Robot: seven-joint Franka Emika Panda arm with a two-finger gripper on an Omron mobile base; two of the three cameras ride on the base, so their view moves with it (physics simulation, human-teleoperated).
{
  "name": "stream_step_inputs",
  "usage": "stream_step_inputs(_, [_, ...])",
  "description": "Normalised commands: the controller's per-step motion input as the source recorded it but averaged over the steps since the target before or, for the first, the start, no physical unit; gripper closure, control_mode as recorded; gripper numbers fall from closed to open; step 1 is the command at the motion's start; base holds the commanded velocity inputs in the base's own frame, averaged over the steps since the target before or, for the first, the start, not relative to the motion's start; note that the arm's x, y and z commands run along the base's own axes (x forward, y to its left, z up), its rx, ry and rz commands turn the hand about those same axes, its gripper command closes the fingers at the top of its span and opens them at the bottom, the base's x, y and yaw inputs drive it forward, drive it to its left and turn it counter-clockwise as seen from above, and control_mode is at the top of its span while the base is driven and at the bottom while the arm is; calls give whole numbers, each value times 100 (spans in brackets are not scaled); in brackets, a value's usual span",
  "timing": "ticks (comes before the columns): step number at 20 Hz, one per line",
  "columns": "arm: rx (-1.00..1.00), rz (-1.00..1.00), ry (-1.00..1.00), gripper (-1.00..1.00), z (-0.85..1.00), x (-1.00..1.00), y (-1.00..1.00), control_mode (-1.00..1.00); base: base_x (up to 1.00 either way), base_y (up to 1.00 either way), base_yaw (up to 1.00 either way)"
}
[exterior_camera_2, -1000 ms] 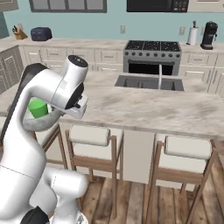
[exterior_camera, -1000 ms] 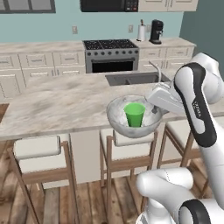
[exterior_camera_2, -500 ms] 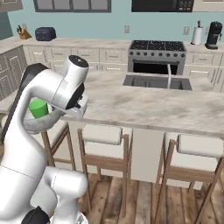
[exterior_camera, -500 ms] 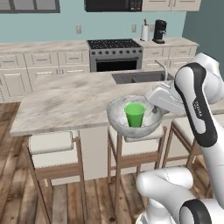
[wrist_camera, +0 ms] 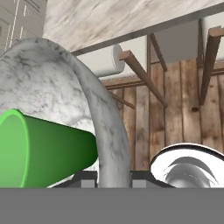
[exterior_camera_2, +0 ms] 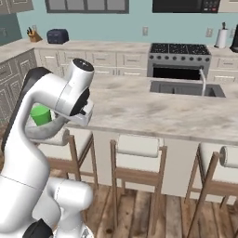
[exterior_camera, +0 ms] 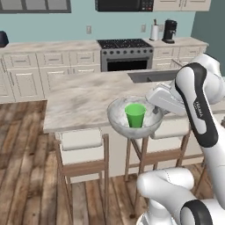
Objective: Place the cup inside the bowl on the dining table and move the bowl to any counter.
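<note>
The pale speckled bowl (exterior_camera: 117, 121) hangs in the air in front of the dining table's (exterior_camera: 83, 96) near edge, above the stools. The green cup (exterior_camera: 135, 115) stands upright inside it. My gripper (exterior_camera: 156, 110) is shut on the bowl's right rim. In the hand view the bowl's rim (wrist_camera: 111, 144) runs between the two fingertips (wrist_camera: 85, 177), with the cup (wrist_camera: 48, 146) to the left of it and my gripper (wrist_camera: 113, 178) at the bottom. From the right base view the cup (exterior_camera_2: 41, 115) peeks out behind my arm, and the bowl's underside (exterior_camera_2: 46, 132) shows below it.
Cushioned stools (exterior_camera: 81, 140) line the table's front, also (exterior_camera_2: 137, 146). A dark sink (exterior_camera_2: 186, 88) is cut into the table. The counter (exterior_camera: 48, 46) with cream cabinets runs along the back wall beside a stove (exterior_camera: 125, 55). A toaster (exterior_camera_2: 57, 36) sits on it.
The whole scene has slid to the right in both base views, so the camera has moved. The bowl with the cup stays in the same grip, unchanged against the arm.
</note>
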Motion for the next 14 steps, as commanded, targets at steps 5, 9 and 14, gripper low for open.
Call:
stream_step_inputs(5, [0, 0, 0, 100, 0, 0, 0, 100, -16, 64, 0])
stream_step_inputs(9, [0, 0, 0, 100, 0, 0, 0, 100, -2, 63, 0])
stream_step_inputs(14, [0, 0, 0, 100, 0, 0, 0, 100, 0, 60, 0])
